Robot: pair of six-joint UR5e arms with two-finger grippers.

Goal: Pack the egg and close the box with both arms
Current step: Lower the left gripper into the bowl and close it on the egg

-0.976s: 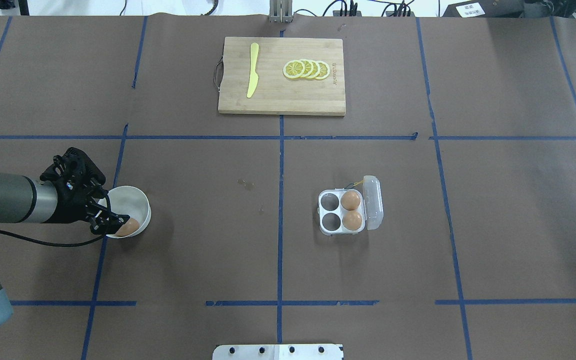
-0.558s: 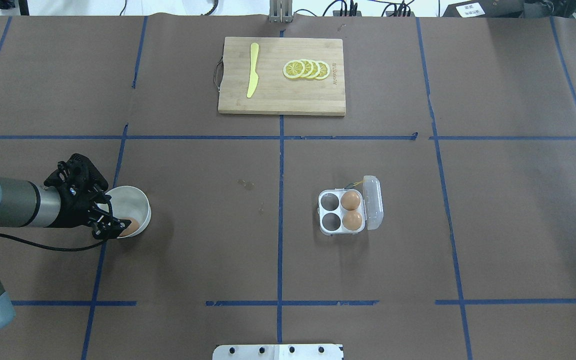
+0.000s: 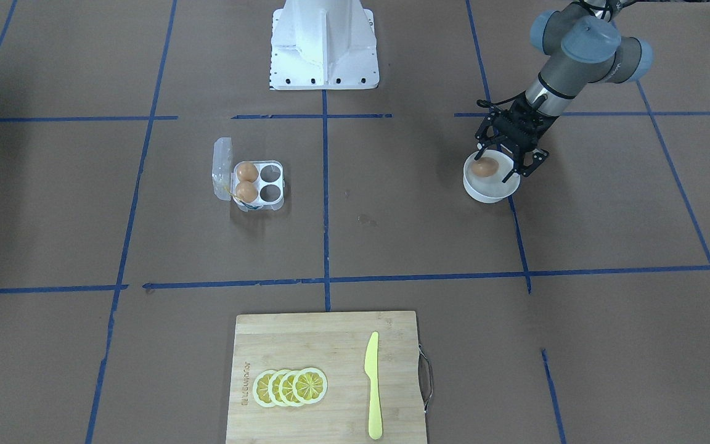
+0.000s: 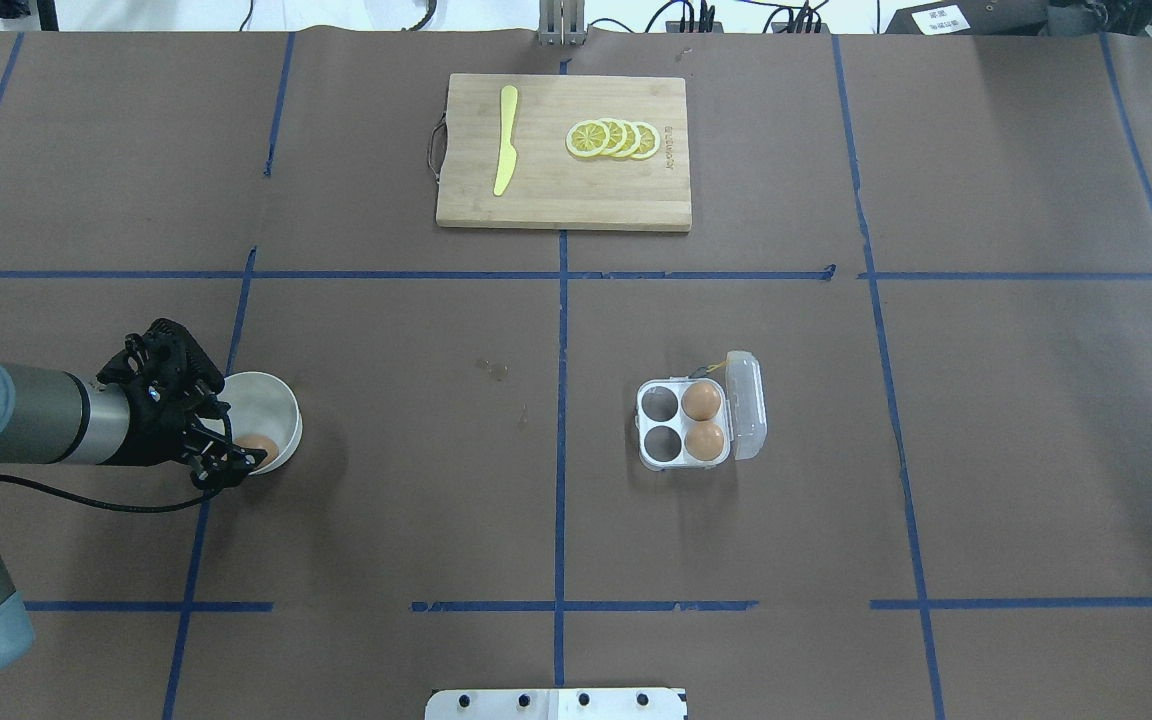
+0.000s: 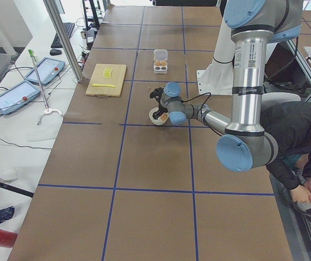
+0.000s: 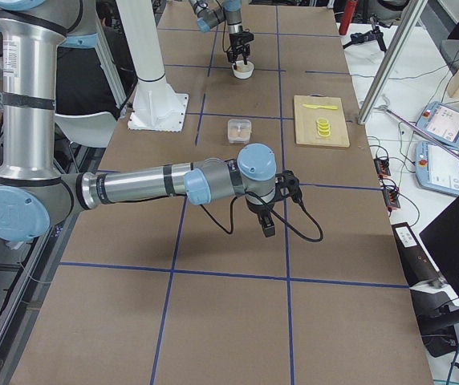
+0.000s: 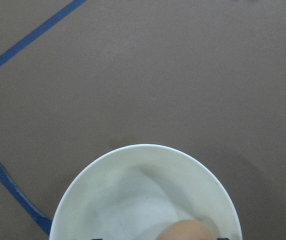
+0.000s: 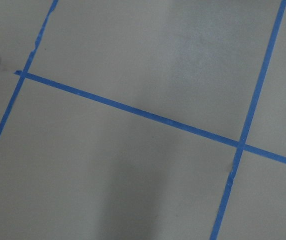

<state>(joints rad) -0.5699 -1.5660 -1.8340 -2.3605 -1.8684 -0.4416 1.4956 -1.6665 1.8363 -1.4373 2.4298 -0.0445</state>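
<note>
One orange-brown egg (image 4: 259, 446) lies in a white bowl (image 4: 276, 386) at the table's left. It also shows in the front view (image 3: 485, 167) and at the bottom edge of the left wrist view (image 7: 185, 230). My left gripper (image 4: 236, 447) is down in the bowl, open, with its fingers on either side of that egg. The clear box (image 4: 684, 425) stands right of centre with its lid (image 4: 747, 405) open. Two eggs (image 4: 702, 401) fill its right cells and the two left cells are empty. My right gripper (image 6: 266, 226) shows only in the right side view, over bare table; it is open.
A wooden cutting board (image 4: 563, 190) lies at the far middle, with a yellow knife (image 4: 505, 140) and lemon slices (image 4: 613, 139) on it. The white pedestal (image 3: 324, 43) stands at the robot's edge. An operator (image 5: 308, 136) sits beside the table.
My left gripper has drawn back toward the robot's side and sunk lower into the bowl, covering more of the egg. The box and its eggs have not moved.
</note>
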